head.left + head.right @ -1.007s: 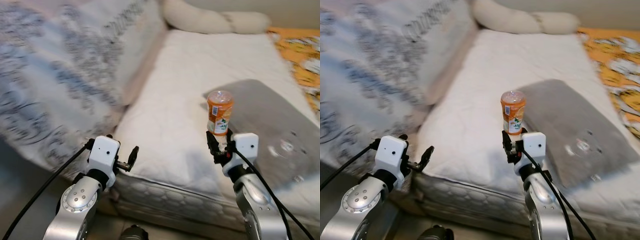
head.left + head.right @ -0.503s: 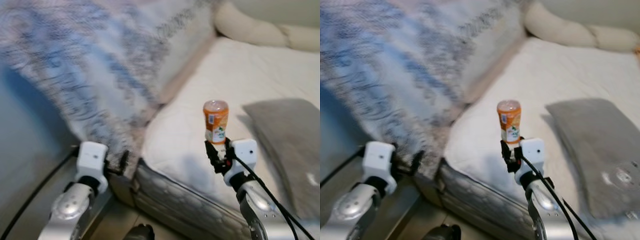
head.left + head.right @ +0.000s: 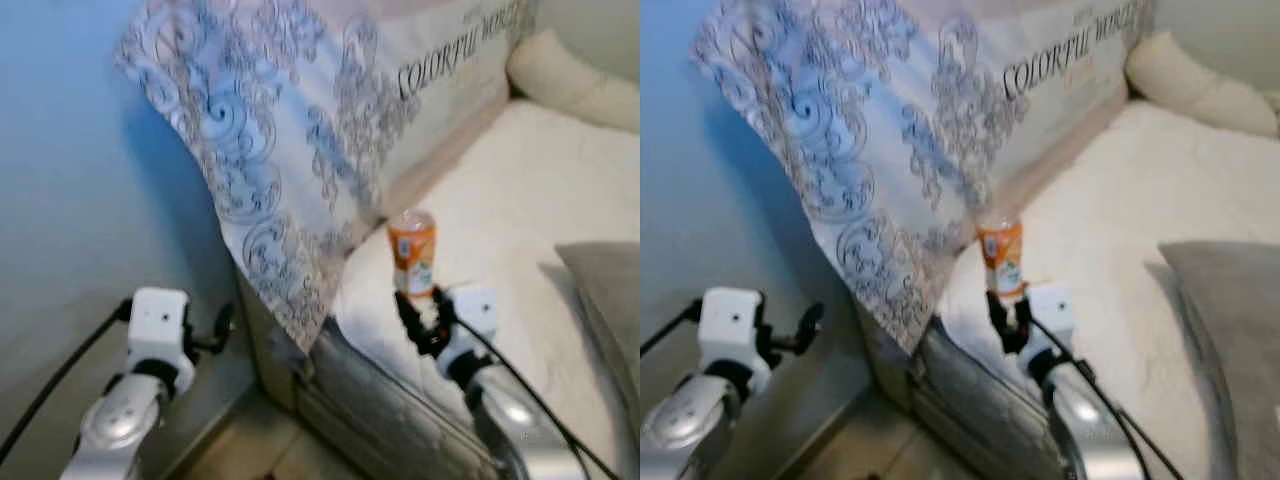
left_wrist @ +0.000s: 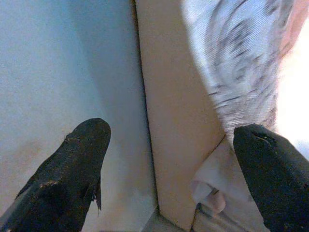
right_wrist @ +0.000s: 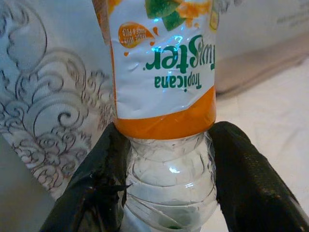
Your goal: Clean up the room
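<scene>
Blue wall [image 3: 70, 180] now takes up the left side of our view, where a second ago the mattress spread before us; we have turned left, away from the bed, and the whole picture has swung with us, so nothing on the bed itself has moved. Beside the wall hangs a patterned sheet [image 3: 290, 150] with grey swirls, draped over the near corner of the mattress [image 3: 520, 190]. At the far end lies a cream pillow [image 3: 575, 85], and a grey pillow [image 3: 610, 300] rests at the right edge.

Our right gripper [image 3: 418, 318] is clenched on the bottle [image 3: 412, 250], its two black fingers pinching the clear lower part just under the orange label, as the right wrist view shows. We hold the bottle upside down in the air above the near edge of the mattress, much as half a second ago, so it has travelled with us through the turn.

Our left gripper [image 3: 222, 328] is released and carries nothing; its fingers stand wide apart, pointing at the seam between the wall and the bed's side panel.

We judge the pick-up finished and the carrying under way: the bottle is off the bed, and we probably need to keep turning to find where rubbish belongs, watching the hanging sheet.
</scene>
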Available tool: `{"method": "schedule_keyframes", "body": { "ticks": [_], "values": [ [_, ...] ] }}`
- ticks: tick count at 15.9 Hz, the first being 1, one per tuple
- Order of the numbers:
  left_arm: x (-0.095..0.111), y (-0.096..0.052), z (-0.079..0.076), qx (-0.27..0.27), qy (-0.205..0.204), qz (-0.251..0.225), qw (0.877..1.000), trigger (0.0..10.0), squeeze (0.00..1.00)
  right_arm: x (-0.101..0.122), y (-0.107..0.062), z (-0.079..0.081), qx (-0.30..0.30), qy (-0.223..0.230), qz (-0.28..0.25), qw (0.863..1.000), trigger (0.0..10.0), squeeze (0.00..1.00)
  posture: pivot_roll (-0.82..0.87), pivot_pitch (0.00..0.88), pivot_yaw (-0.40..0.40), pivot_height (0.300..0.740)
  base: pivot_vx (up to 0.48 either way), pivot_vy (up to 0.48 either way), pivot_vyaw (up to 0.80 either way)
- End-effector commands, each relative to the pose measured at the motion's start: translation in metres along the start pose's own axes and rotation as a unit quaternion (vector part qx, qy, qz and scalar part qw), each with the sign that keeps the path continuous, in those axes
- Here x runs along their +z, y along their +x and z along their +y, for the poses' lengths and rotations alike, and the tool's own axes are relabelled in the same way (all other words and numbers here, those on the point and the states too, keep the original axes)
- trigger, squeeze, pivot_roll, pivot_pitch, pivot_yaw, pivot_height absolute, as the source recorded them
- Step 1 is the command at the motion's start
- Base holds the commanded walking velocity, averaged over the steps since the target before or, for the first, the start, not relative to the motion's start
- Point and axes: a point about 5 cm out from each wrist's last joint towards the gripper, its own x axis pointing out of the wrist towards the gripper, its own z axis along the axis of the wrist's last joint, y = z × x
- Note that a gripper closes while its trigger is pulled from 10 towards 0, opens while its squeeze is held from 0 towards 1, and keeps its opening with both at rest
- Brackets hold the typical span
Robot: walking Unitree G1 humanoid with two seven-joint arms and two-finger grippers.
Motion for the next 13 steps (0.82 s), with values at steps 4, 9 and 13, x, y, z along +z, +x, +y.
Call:
{"method": "schedule_keyframes", "body": {
  "ticks": [4, 9, 13],
  "values": [
    [0.001, -0.005, 0.002, 0.001, 0.009, 0.005, 1.0, 10.0, 0.0, -0.003, -0.004, -0.004, -0.015, -0.006, 0.011, 1.0, 10.0, 0.0, 0.02, 0.0, 0.029, 0.74, 0.0, 0.0, 0.8],
    [0.002, -0.006, 0.001, 0.006, -0.049, 0.007, 0.999, 10.0, 0.0, -0.004, -0.004, 0.003, 0.018, -0.011, 0.02, 1.0, 10.0, 0.0, 0.03, 0.0, 0.018, 0.74, 0.0, 0.0, 0.8],
    [0.002, -0.009, -0.001, -0.002, -0.062, 0.01, 0.998, 10.0, 0.0, -0.005, -0.002, 0.004, 0.033, -0.019, 0.024, 0.999, 10.0, 0.0, 0.05, 0.0, 0.004, 0.74, 0.0, 0.0, 0.8]
  ]
}}
